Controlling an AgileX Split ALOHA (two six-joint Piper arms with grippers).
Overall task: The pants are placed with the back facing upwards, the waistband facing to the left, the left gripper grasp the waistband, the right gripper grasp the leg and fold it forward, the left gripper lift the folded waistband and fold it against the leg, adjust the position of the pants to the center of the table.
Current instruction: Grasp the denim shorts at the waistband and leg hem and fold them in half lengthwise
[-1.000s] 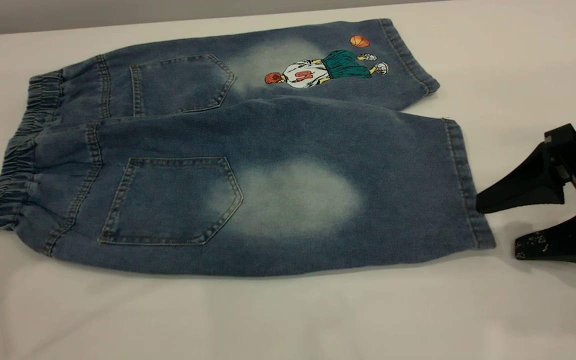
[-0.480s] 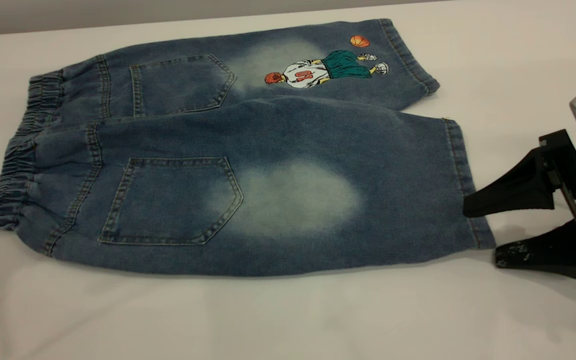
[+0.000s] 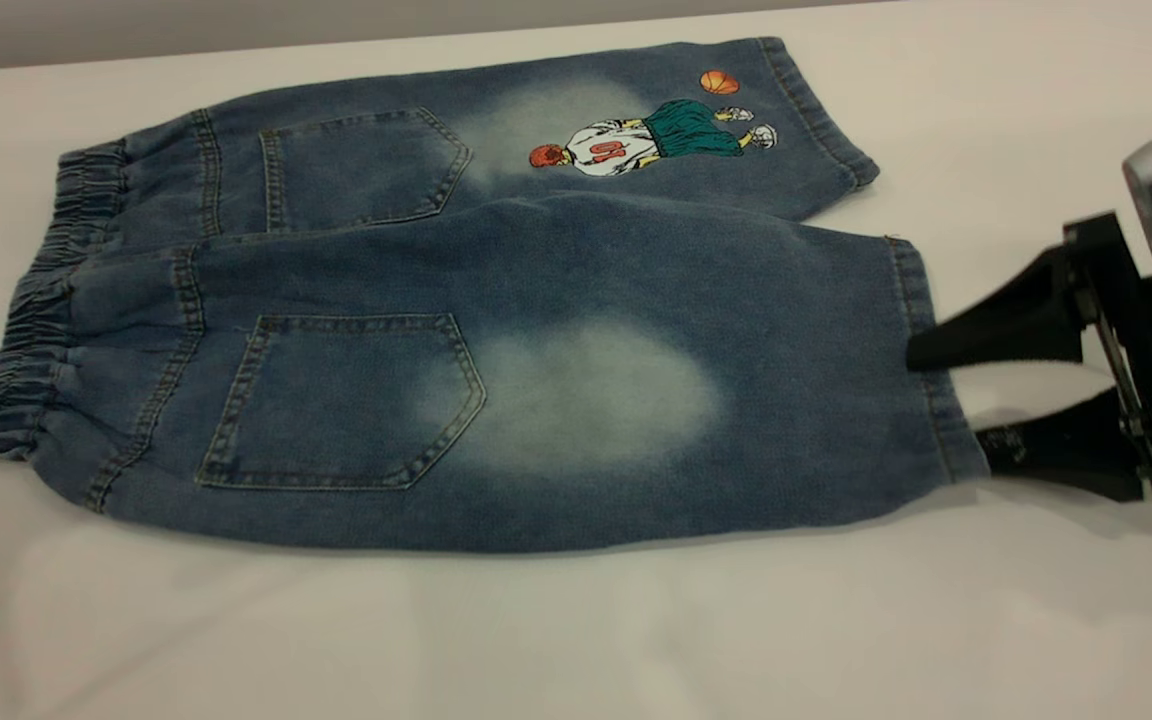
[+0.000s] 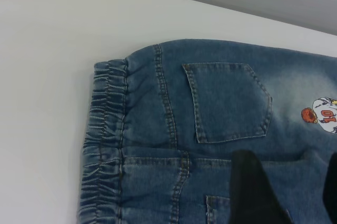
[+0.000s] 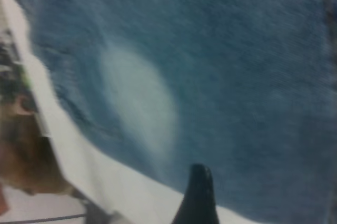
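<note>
The blue denim pants (image 3: 456, 300) lie flat, back up, on the white table (image 3: 576, 630). Their elastic waistband (image 3: 36, 320) is at the left. The plain leg (image 3: 596, 400) with a faded patch lies nearest, and the printed leg is behind it. My right gripper (image 3: 954, 400) is open at that leg's hem cuff (image 3: 921, 300), upper finger over the cuff, lower finger at its edge near the tabletop. The left gripper (image 4: 288, 174) shows only in the left wrist view. It hovers open over the seat of the pants (image 4: 226, 103), near the waistband (image 4: 102, 139).
Bare tabletop (image 3: 986, 120) surrounds the pants on all sides, widest toward the front. The table's back edge meets a grey wall (image 3: 236, 25). In the right wrist view the faded denim (image 5: 137, 97) fills most of the picture, with the table edge (image 5: 79, 155) beside it.
The right gripper has slid left toward the pants, still open. Its upper finger now overlaps the near leg's hem cuff. The pants have not moved, except for a slight shift at that cuff's near corner.
</note>
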